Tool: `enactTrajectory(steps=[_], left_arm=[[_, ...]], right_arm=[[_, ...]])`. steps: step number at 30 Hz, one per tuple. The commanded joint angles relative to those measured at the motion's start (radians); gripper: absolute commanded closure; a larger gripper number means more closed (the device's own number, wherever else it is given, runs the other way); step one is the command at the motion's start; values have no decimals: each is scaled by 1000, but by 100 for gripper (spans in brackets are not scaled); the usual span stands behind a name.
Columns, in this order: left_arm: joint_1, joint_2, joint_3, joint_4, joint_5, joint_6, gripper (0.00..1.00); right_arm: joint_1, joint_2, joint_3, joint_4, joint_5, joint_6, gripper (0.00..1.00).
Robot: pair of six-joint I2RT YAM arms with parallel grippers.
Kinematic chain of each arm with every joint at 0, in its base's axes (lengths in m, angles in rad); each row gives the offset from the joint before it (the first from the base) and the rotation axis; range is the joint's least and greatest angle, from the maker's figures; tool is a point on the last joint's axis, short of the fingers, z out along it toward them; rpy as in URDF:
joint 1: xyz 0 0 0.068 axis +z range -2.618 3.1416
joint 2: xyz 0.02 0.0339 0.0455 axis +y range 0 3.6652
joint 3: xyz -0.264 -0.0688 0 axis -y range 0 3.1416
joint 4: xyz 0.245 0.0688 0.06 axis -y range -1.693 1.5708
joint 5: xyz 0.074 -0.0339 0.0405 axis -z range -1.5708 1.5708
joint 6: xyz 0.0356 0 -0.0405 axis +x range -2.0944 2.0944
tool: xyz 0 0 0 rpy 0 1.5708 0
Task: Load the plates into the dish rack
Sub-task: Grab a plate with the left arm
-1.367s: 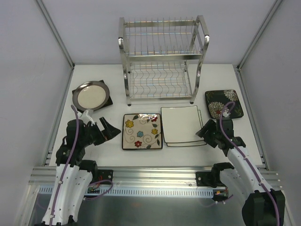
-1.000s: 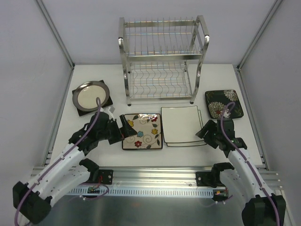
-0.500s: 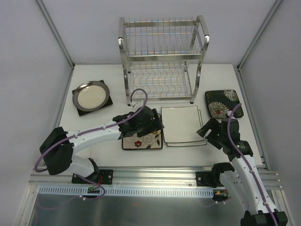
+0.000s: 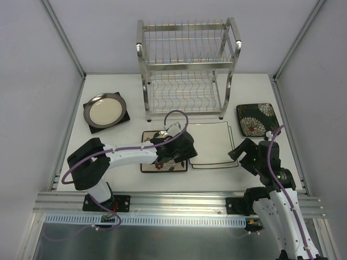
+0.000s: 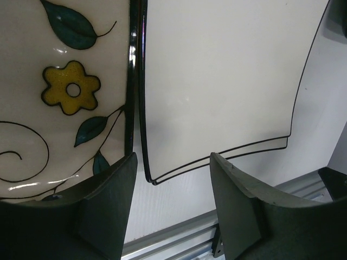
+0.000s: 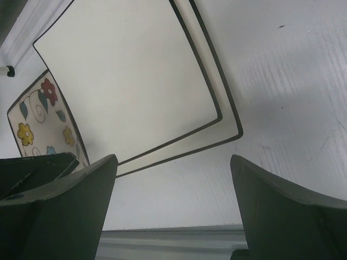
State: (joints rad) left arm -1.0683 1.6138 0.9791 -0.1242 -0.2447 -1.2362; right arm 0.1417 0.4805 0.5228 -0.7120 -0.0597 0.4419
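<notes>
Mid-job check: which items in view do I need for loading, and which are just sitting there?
For the job:
dish rack
round cream plate
dark square plate beneath it
flowered cream plate
two stacked white plates
dark white-flowered plate

Not for the job:
table
metal rail along its near edge

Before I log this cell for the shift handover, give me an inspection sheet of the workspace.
Surface: white table, plates lying flat on it.
Job's things: dish rack holds no plates; round plate at left; floral plate and white plates, stacked two high, centre; dark flowered plate at right.
Clutter: nothing seen.
Grippers: left gripper open over the floral and white plates' adjoining edges; right gripper open by the white plates' corner.
Cables: left cable and right cable, purple, loop free.
Surroundings: white walls, metal rail.
</notes>
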Motion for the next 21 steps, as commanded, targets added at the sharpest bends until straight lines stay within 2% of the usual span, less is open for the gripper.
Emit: enactTrajectory(steps=[1,11,21], left_arm=[[-13,23,32,28,-31,-37,44],[-25,70,30,29,-39,-66,51],[-24,124,52,34,-36,-74,52]], right_arm=[[-1,-13,42,-23,1,15,10],[-1,-17,45,-30,1,8,10],[1,-29,48,-38,-3,8,10]])
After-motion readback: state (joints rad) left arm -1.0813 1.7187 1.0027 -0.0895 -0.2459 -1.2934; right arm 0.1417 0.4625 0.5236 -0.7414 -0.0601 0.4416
